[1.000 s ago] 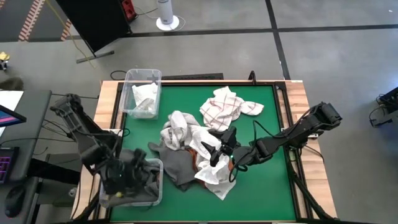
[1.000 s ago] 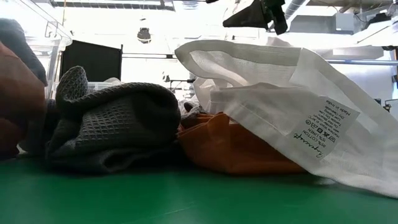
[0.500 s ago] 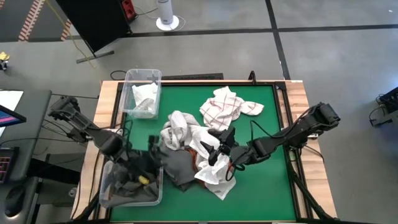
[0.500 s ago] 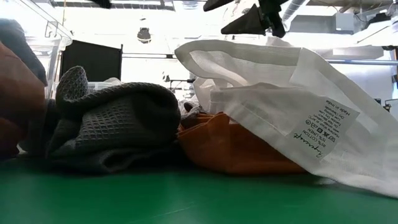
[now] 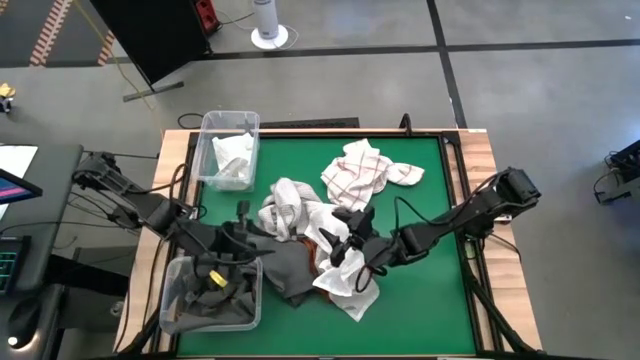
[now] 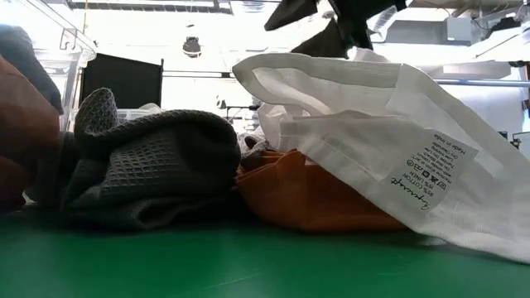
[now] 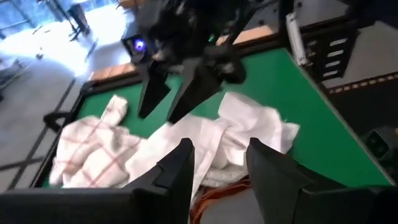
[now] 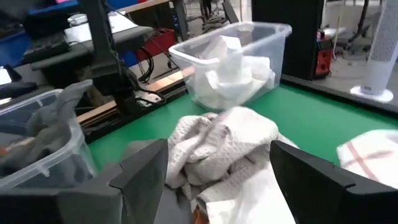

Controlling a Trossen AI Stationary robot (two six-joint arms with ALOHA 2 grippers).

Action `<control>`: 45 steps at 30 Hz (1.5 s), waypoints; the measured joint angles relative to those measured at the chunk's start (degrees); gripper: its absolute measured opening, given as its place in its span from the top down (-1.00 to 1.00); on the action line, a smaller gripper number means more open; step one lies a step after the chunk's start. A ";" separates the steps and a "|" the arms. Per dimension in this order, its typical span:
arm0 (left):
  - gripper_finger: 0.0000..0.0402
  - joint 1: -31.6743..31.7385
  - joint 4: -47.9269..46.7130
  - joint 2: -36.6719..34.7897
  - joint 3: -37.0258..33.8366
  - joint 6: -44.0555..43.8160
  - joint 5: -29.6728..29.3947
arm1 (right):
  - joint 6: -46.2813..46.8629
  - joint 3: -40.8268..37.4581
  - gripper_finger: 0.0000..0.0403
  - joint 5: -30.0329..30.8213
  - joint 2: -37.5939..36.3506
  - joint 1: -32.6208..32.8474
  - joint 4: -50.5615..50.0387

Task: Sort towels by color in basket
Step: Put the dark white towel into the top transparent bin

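green table mat [image 5: 440,300], white fan base [image 5: 268,36], black panel [image 5: 160,30] on grey floor

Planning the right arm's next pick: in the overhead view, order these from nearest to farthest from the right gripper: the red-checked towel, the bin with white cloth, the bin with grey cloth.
From the right gripper:
1. Red-checked towel, just beyond it toward the table's far side.
2. Bin with grey cloth, near-left corner, under the left gripper.
3. Bin with white cloth, far-left corner.

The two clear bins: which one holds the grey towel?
The near bin, at the table's front left corner under the left gripper, holds a grey towel. The far bin holds only a white towel.
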 joint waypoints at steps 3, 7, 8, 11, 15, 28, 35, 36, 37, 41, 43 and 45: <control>0.32 0.20 -2.92 0.07 -0.07 0.89 -5.65 | -4.24 2.15 -0.50 0.04 0.00 -1.11 -0.89; 0.32 -0.93 -5.23 -2.38 -0.07 5.08 -10.50 | -12.08 5.72 -0.47 -3.34 -0.09 -3.43 -5.74; 0.32 -1.23 -5.42 -3.05 -0.07 5.34 -10.37 | -14.01 6.63 -0.46 -4.45 -0.14 -3.98 -7.37; 0.32 -1.51 -5.46 -4.45 -0.09 5.36 -10.07 | -18.74 8.18 -0.46 -7.28 -0.19 -5.27 -11.16; 0.32 -0.83 -0.02 -5.00 -3.71 5.38 -10.79 | -20.08 8.19 -0.46 -12.05 0.82 -9.27 -14.07; 0.32 2.39 8.60 -8.92 -11.45 8.10 -16.58 | -27.27 20.96 -0.46 -30.56 12.51 -18.64 -31.09; 0.32 2.39 1.13 -12.73 -11.45 -0.18 -16.60 | -34.09 33.86 -0.46 -39.77 20.11 -20.78 -35.49; 0.32 2.39 0.98 -12.80 -11.45 -0.54 -16.60 | -34.15 35.41 -0.46 -42.57 21.66 -21.59 -35.37; 0.32 2.39 1.32 -12.82 -11.45 -0.60 -16.60 | -34.13 36.73 -0.46 -44.57 23.03 -22.31 -35.38; 0.32 2.39 1.99 -13.09 -11.45 -0.66 -16.58 | -35.82 39.52 -0.40 -45.42 28.06 -24.64 -38.01; 0.32 2.14 1.71 -13.57 -11.45 -1.24 -16.58 | -36.99 39.99 -0.34 -45.42 30.05 -25.23 -39.44; 0.32 1.20 0.42 -14.58 -11.45 -2.88 -16.58 | -38.77 40.39 -0.23 -45.42 31.09 -25.40 -38.97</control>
